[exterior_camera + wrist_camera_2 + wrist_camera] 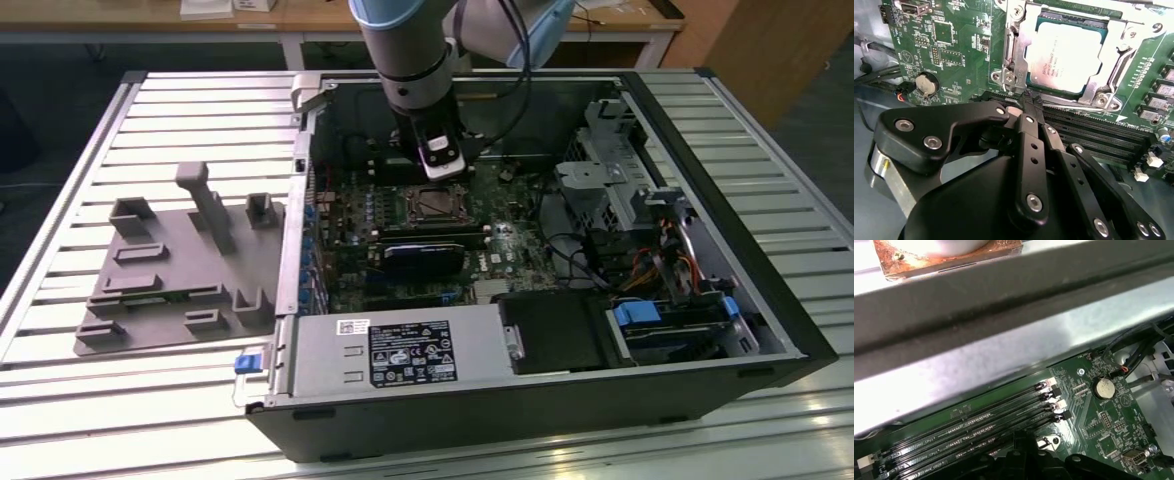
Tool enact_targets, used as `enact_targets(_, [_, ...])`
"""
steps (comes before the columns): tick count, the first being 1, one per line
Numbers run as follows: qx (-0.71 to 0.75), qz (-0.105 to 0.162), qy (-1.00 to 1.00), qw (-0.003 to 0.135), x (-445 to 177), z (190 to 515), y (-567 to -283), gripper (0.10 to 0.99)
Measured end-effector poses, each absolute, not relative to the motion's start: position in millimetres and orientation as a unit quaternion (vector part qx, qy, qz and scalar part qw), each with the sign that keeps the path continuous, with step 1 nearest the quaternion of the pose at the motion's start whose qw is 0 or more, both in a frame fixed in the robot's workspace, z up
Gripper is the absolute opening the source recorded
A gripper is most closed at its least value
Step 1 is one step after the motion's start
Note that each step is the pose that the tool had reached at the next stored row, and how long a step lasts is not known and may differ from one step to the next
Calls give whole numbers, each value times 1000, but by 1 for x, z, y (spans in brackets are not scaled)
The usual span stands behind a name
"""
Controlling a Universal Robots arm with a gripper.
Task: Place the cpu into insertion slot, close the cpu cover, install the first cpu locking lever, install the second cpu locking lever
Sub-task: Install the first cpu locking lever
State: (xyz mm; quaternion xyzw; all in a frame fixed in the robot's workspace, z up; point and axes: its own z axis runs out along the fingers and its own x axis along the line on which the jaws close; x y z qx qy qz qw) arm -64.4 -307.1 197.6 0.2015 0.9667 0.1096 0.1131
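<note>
The cpu [1064,55], with its dull silver top, lies in the insertion slot [434,205] on the green board. The cpu cover [1018,47] is down flat around it as a silvery frame. A thin metal locking lever [1079,106] runs along the socket edge nearest my fingers. My gripper [1026,102] is shut, its black fingertips pressed together at the socket's corner beside that lever; nothing shows between them. In the exterior view the gripper [445,172] hangs just behind the socket, inside the open computer case.
Black memory slots [1089,135] lie right under my fingers, and a coin battery [925,83] sits off to one side. A black card [424,258] and the power supply [387,355] lie in front of the socket. The drive cage [641,200] fills the exterior view's right; a grey fixture [174,270] lies outside the case.
</note>
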Motion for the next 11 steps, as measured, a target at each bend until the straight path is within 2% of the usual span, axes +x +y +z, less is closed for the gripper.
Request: enact_targets(11, [201,110,967,113,-64,201,-306,102])
